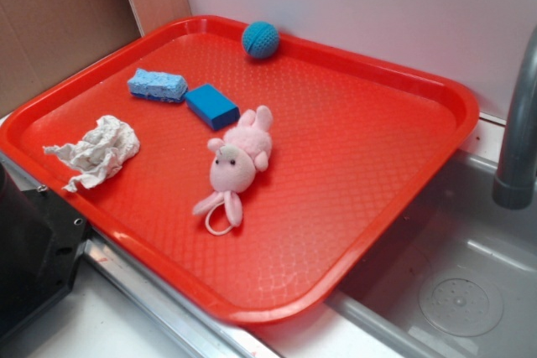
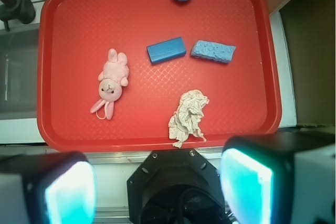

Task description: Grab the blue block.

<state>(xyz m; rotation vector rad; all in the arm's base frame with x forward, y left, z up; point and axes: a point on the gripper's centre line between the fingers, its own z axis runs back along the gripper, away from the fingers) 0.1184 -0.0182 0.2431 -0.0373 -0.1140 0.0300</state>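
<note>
The blue block [image 1: 211,106] lies flat on the red tray [image 1: 352,157], between the paler speckled sponge [image 1: 157,85] and the pink plush [image 1: 237,161]. In the wrist view the blue block [image 2: 166,50] sits near the tray's middle, far below my gripper [image 2: 157,187]. My gripper is open and empty, high over the tray's near edge; its two pads [image 2: 245,184] glow teal at the bottom corners. The gripper itself is out of the exterior view.
A teal knitted ball [image 1: 260,39] rests against the tray's far rim. A crumpled white cloth [image 1: 99,150] lies at the tray's left. A black robot base [image 1: 33,245] stands at the lower left. A sink [image 1: 461,291] and a faucet [image 1: 520,123] are at the right.
</note>
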